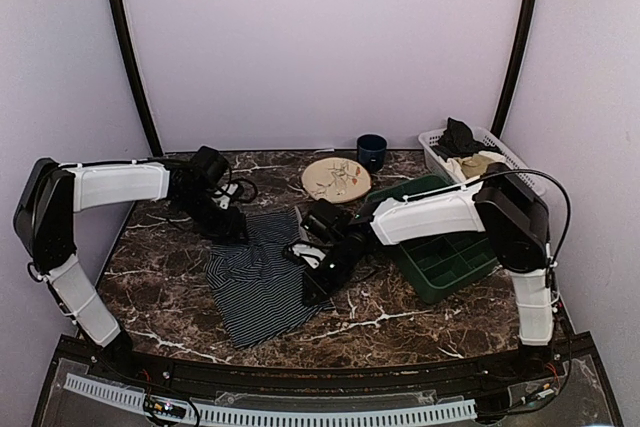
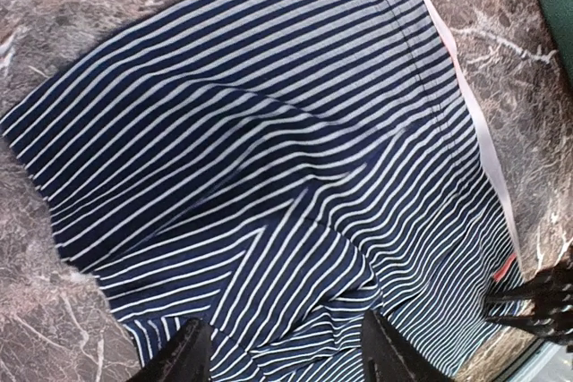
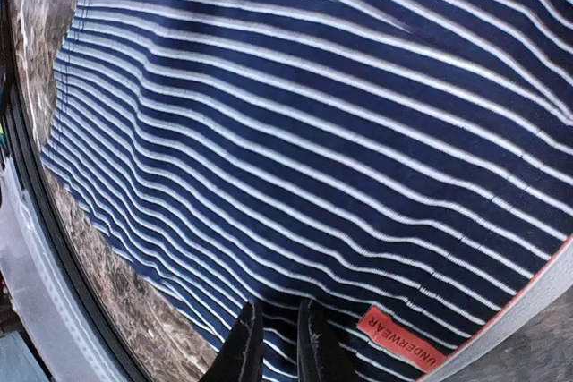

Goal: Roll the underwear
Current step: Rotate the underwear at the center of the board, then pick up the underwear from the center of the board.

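Top external view: underwear [image 1: 255,282] lies unrolled; left end effector [image 2: 282,324] spread, right end effector [image 3: 279,308] slightly open just over its edge.

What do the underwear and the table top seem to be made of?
The underwear: soft matte cloth, probably cotton knit; it wrinkles and folds. The table top: dark marble or a marble-look laminate, slightly shiny, with white veins.

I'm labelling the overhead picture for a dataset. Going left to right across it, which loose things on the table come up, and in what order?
underwear → plate → cup → white basket. The green tray is left out: its span overlaps the basket's.
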`<state>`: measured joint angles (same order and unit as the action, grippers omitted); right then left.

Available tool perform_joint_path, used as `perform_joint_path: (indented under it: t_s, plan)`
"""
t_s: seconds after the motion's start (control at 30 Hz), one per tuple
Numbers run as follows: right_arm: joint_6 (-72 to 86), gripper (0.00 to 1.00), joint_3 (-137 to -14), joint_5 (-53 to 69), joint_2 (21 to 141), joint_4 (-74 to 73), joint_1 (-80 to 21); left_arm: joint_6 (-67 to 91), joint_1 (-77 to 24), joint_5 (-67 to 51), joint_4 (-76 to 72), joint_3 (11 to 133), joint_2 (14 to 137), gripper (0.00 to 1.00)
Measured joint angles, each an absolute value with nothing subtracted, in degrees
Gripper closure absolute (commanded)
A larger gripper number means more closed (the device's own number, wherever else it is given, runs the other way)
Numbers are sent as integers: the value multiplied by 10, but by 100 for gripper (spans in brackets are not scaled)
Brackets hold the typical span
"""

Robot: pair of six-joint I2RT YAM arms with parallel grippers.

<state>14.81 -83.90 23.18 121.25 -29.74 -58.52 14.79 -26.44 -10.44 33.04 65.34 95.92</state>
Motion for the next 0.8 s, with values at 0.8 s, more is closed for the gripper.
perform_joint_path:
  t_s: [0.8]
  plan:
    - [89,56,-1087,150,1209,-415,-430,94,-150,-265,311,725,979,40]
